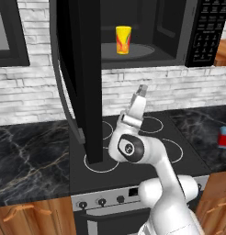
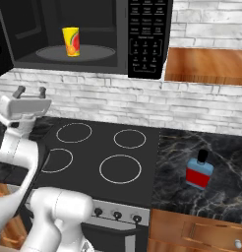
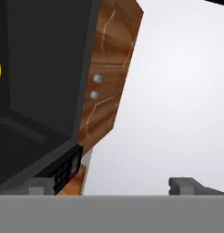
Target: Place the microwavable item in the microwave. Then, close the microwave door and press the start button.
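Microwave door [image 1: 80, 78]: a wide black panel swung open, standing edge-on at the left of the left base view, its curved handle bar on the outer side.
Cup [image 1: 123, 40]: a small yellow tapered cup with red-orange swirls, standing upright on the grey round turntable [image 1: 142, 49] inside the open microwave [image 1: 179, 34]; nothing touches it.
Gripper [image 2: 30, 91]: raised below the microwave and above the stovetop, pointing upward, well apart from the cup; its two fingers are spread with nothing between them.
Arm: white, bent at a dark joint, rising from the base in front of the oven.
Stovetop [image 2: 101, 152]: black, with four white burner rings, under the microwave.
Keypad [image 2: 146, 34]: black button panel on the microwave's right side.
Bottle [image 2: 199, 171]: blue and red with a black cap, standing on the dark marble counter [image 2: 201, 147] right of the stovetop.
Wall: white brick behind the stove.
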Controlling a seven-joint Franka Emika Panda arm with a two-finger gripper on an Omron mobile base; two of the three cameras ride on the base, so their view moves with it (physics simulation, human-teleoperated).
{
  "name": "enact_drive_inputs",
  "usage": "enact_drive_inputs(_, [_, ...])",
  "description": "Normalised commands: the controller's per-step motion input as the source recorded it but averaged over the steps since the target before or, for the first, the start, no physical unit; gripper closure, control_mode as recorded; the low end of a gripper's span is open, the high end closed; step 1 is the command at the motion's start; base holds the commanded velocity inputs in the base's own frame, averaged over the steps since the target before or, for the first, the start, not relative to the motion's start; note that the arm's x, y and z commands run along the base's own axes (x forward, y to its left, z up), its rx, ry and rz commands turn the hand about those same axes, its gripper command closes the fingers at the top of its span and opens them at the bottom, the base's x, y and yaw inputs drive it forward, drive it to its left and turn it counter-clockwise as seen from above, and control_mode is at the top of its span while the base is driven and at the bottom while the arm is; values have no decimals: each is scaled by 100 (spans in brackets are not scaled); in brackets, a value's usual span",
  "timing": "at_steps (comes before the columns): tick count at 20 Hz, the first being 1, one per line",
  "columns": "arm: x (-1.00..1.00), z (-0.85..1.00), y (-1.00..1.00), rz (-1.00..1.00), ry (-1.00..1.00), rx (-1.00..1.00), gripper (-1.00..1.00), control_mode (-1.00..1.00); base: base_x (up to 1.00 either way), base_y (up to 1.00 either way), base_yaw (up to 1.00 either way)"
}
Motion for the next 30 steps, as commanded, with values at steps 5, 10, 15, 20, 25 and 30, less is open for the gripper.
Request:
enact_drive_inputs(5, [-8, 24, 100, -17, 8, -24, -100, -100, 0, 0, 0])
enact_drive_inputs(10, [0, -20, 100, -18, 17, -23, -100, -100, 0, 0, 0])
enact_drive_inputs(15, [0, -53, 92, -15, 18, -9, -100, -100, 0, 0, 0])
enact_drive_inputs(20, [0, -41, 100, -14, 26, -6, -100, -100, 0, 0, 0])
enact_drive_inputs(25, [0, -29, 100, -13, 25, -4, -100, -100, 0, 0, 0])
enact_drive_inputs(30, [0, 3, 98, -14, 22, -3, -100, -100, 0, 0, 0])
